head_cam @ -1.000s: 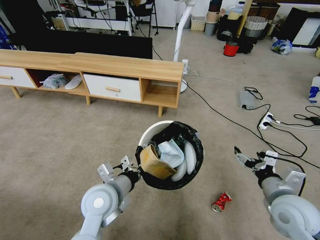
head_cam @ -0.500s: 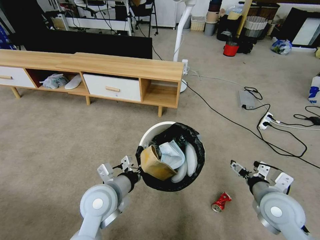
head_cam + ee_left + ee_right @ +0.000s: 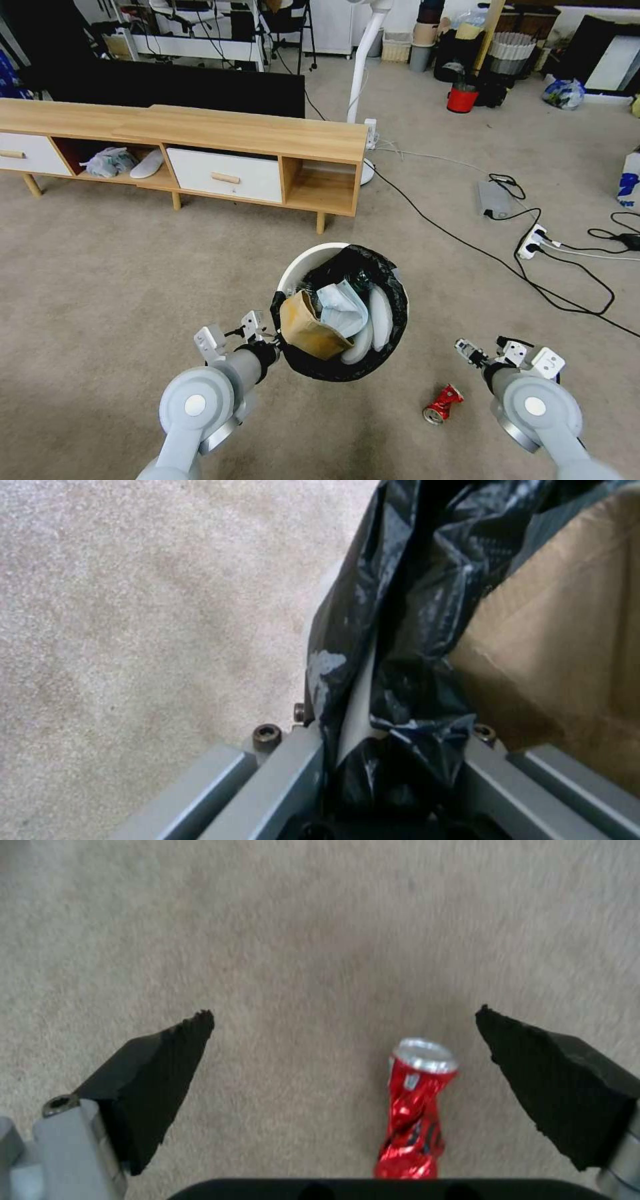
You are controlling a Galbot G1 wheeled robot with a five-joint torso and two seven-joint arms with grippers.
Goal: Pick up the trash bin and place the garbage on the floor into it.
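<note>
The white trash bin (image 3: 305, 262) with its black bag liner hangs above the floor (image 3: 133, 280), holding a brown carton, a blue mask and white pieces. My left gripper (image 3: 272, 341) is shut on the bin's near rim and liner; the left wrist view shows the rim and black bag (image 3: 373, 690) pinched between its fingers. A crushed red can (image 3: 442, 404) lies on the carpet to the right of the bin. My right gripper (image 3: 467, 349) hovers open just above and beyond it; in the right wrist view the can (image 3: 417, 1110) lies between the spread black pads (image 3: 160, 1075).
A long wooden TV bench (image 3: 200, 153) stands beyond the bin. Black cables and a white power strip (image 3: 531, 241) run across the carpet to the right. A white lamp pole (image 3: 363, 60) and a red bucket (image 3: 461, 99) stand farther back.
My right arm has dropped and drawn back toward the red can, its gripper now low over it. The left arm and the bin have stayed put.
</note>
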